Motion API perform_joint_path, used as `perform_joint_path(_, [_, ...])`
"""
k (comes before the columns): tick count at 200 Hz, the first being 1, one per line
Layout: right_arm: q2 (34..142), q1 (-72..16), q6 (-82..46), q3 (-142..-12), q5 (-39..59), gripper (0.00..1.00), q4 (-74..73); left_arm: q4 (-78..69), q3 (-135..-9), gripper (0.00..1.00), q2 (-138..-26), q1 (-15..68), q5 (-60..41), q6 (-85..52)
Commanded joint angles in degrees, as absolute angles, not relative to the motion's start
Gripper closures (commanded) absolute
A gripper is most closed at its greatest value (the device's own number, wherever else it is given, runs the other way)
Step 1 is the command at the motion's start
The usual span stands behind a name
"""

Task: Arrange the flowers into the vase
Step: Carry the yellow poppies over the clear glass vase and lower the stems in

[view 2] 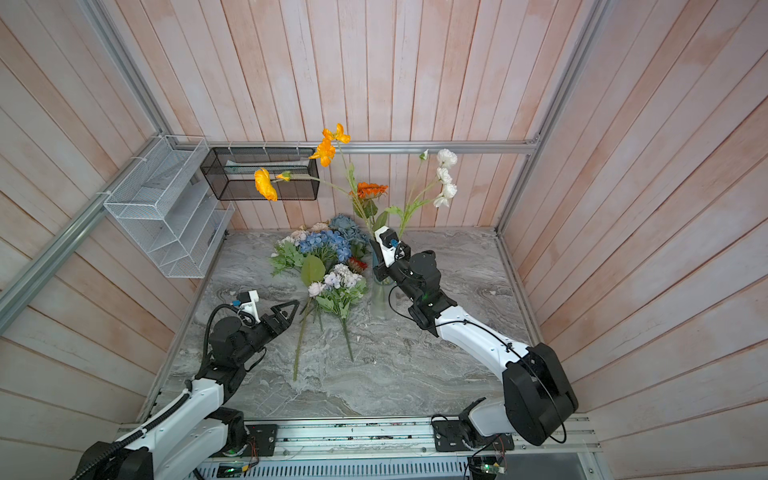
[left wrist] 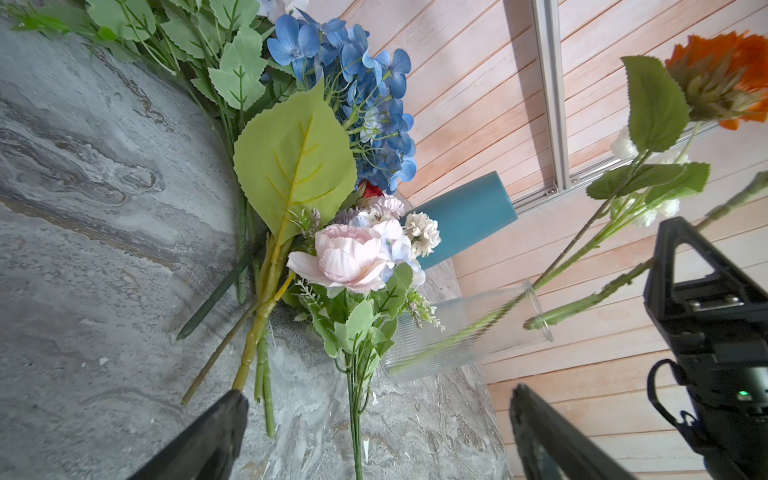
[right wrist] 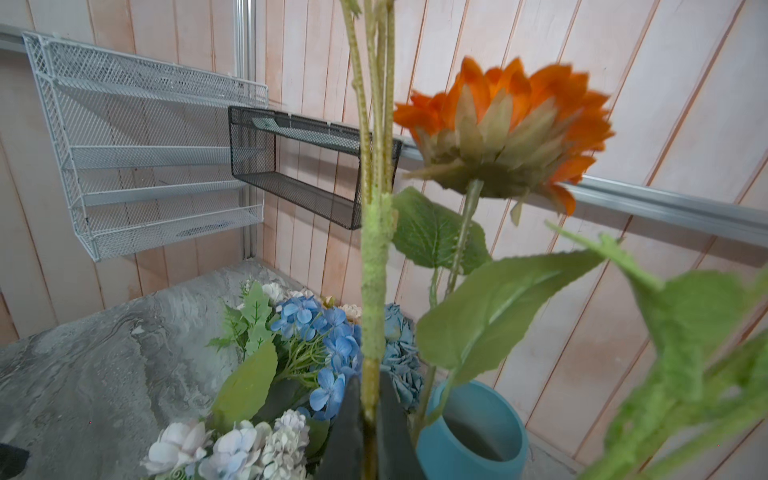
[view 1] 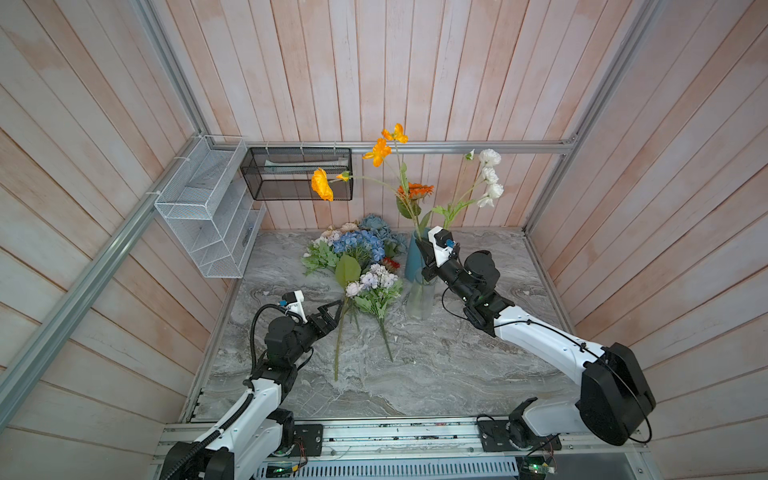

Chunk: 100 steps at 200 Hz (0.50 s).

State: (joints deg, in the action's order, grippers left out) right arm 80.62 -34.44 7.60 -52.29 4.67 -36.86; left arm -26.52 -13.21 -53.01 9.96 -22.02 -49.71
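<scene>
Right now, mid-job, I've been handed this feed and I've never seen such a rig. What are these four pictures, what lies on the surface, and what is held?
Two robot arms are mounted along one edge of a marble table. The two wide pictures come from one overhead camera pair and show nearly the same scene. The two close pictures come from a camera on each arm's wrist.

A pile of artificial flowers lies on the table, including a blue hydrangea and a lilac bunch. Beside the pile stand a teal vase and a clear glass vase.

The right end effector is shut on the orange-yellow flower stem. The left wrist view shows that stem's lower end at the glass vase's mouth. The left end effector is open and empty, next to the lying stems.
</scene>
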Motion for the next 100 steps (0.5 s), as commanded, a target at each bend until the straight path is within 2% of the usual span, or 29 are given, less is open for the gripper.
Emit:
perform_joint_path(1, [81.73, -34.28, 5.88, -50.47, 5.17, 1.00, -39.15, -28.09, -13.53, 0.00, -54.12, 10.42, -21.53, -48.87])
perform_joint_path(49, [80.95, -34.28, 2.21, -44.92, 3.75, 1.00, -38.46, -29.37, -13.62, 0.00, -55.61, 10.99, -21.40, -49.22])
perform_joint_path(100, [79.25, -34.27, -0.37, -42.48, 3.90, 0.89, -35.96, -29.50, -13.93, 0.00, -56.07, 11.66, -21.05, -49.21])
